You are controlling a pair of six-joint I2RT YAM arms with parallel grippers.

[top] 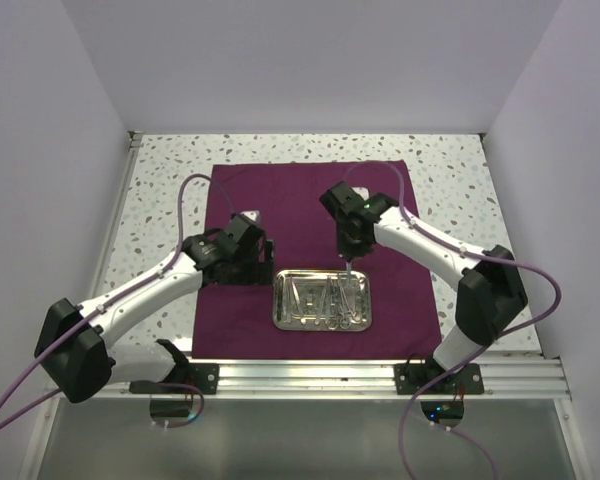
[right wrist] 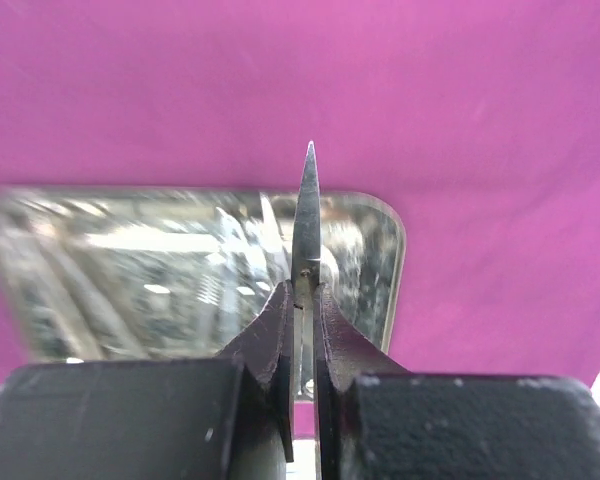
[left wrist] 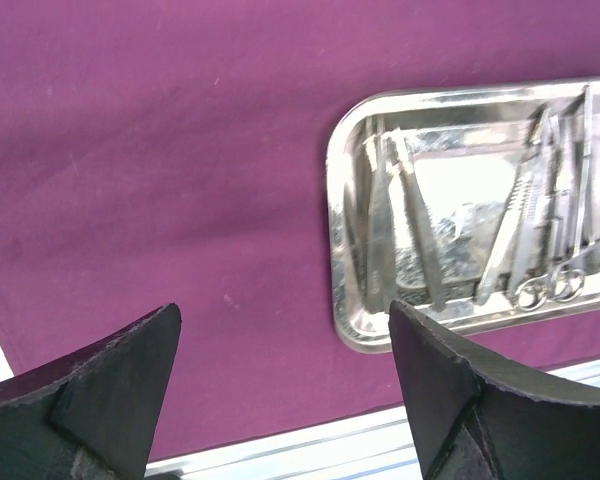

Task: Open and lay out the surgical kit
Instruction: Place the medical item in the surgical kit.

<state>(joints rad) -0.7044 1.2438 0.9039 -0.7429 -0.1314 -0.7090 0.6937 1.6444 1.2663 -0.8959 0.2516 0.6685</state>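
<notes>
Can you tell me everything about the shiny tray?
The tray is a small shiny rectangle, steel by its look, with rounded corners and a raised rim. It lies flat on the purple cloth, near the cloth's front edge. Thin silver instruments lie inside, some with ring handles. The right gripper holds one thin pointed instrument over its far edge; whether that touches the tray I cannot tell. The open left gripper hangs beside it, not touching.

Maroon cloth wrap (left wrist: 170,150) spread flat across the view; steel tray (left wrist: 450,97) at 3 o'clock, resting on it; tweezers (left wrist: 380,230) at the tray's 9 o'clock end, ring-handled scissors (left wrist: 580,200) toward 3 o'clock, rings at 6; left gripper (left wrist: 282,330) at 6 o'clock, jaws wide apart, gripping nothing.
</notes>
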